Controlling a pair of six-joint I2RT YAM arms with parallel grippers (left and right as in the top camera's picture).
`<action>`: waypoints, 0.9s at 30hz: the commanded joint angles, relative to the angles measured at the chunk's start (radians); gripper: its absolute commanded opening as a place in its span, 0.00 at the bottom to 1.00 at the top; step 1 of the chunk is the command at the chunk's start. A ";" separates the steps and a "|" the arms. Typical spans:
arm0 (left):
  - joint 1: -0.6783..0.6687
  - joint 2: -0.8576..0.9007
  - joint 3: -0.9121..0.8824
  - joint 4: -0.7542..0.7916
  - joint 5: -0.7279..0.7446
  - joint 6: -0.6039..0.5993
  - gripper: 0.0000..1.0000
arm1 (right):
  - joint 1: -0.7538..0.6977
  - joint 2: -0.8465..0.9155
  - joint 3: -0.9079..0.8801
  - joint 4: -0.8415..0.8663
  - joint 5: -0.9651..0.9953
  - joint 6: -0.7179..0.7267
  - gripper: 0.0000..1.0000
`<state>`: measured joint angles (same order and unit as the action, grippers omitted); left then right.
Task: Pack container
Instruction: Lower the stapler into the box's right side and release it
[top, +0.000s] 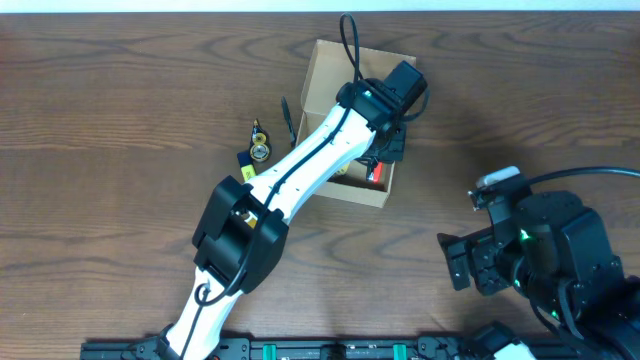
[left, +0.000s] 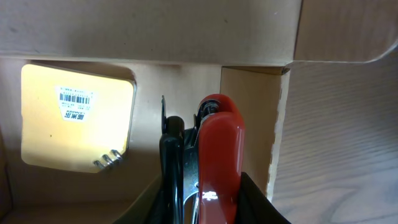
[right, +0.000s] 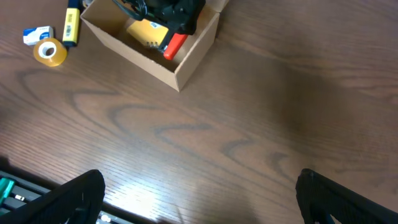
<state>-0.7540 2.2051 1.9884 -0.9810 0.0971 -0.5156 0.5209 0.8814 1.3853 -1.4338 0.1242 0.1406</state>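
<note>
Box (top: 362, 194) upper centre, yellow pad (left: 78, 118) already inside. Left claw (left: 208, 208), pinched on red tool (left: 219, 149), down in box — tape (right: 50, 53), marker (right: 71, 28), eraser (right: 36, 34) left outside. Right claw (right: 199, 199) gapes empty, lower right.

We see the left arm (top: 300, 165) lying across the box (top: 325, 72), covering most of its opening. Inside, the pad (left: 74, 118) takes part of the floor, and beside it is the red tool (left: 219, 149), pinched in the left gripper (left: 208, 186). Tape (top: 261, 151) and a marker (right: 70, 28) crowd one side. Beyond the other side, the table (top: 520, 100) lies bare before the wide-open right gripper (right: 202, 199)
</note>
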 joint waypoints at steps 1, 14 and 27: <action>-0.008 -0.001 0.006 -0.002 -0.018 0.022 0.06 | -0.005 0.000 0.001 -0.002 0.006 -0.004 0.99; -0.030 -0.001 -0.006 -0.002 -0.020 0.021 0.06 | -0.005 0.000 0.001 -0.002 0.006 -0.004 0.99; -0.030 -0.001 -0.006 -0.002 -0.027 0.021 0.58 | -0.005 0.000 0.001 -0.002 0.006 -0.004 0.99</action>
<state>-0.7864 2.2051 1.9865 -0.9802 0.0853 -0.4999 0.5209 0.8818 1.3853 -1.4342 0.1246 0.1406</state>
